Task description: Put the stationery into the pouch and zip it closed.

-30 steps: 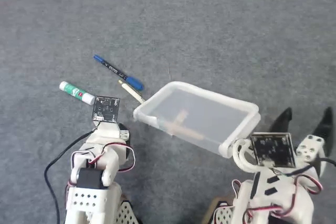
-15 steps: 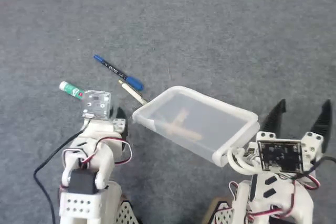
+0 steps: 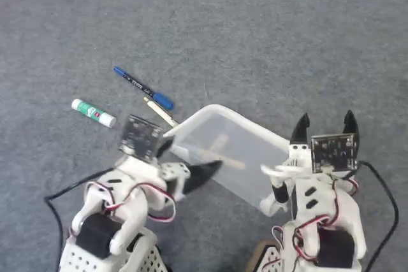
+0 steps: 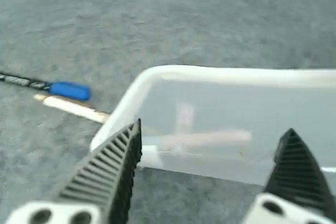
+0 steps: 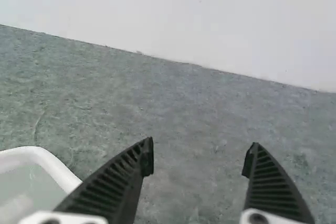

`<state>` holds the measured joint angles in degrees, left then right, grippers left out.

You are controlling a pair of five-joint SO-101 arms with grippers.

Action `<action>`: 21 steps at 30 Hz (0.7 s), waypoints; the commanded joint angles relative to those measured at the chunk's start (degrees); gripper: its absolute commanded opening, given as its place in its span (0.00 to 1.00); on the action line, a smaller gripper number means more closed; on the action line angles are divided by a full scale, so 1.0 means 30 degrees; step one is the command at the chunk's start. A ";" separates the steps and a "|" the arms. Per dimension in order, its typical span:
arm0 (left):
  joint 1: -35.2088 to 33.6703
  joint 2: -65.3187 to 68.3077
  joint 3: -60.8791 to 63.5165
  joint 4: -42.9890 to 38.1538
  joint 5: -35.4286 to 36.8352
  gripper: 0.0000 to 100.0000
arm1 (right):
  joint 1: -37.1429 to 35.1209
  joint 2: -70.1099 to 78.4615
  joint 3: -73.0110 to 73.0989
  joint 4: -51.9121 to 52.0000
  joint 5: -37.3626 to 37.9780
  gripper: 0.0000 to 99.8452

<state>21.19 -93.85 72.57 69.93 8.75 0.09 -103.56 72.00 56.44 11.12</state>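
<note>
Pouch (image 3: 250, 156) lies between the arms; left gripper (image 4: 213, 128) gapes at its near-left rim, right gripper (image 5: 201, 143) gapes above its right end. Pinch that rim squarely, I'd say.

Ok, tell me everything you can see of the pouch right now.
The pouch is a see-through, milky plastic case with a thick white rim, lying slantwise on the grey mat. Two pale sticks lie crossed inside it. A pencil ends close to its far-left corner. The open left claw straddles its near long side; whether they touch is unclear.
</note>
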 commanded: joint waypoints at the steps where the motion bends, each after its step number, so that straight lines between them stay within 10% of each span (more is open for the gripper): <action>1: 0.2344 -0.0117 0.0366 -0.0352 0.0322 0.38 | -0.0103 -0.0132 -0.0205 -0.0601 -0.0410 0.28; 21: 0.0850 -0.0088 0.4908 -0.5245 0.2403 0.38 | -0.1744 -0.0132 -0.6828 0.4645 -0.0322 0.28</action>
<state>27.69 -93.58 87.87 60.44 11.91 -2.73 -104.18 55.47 68.48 10.51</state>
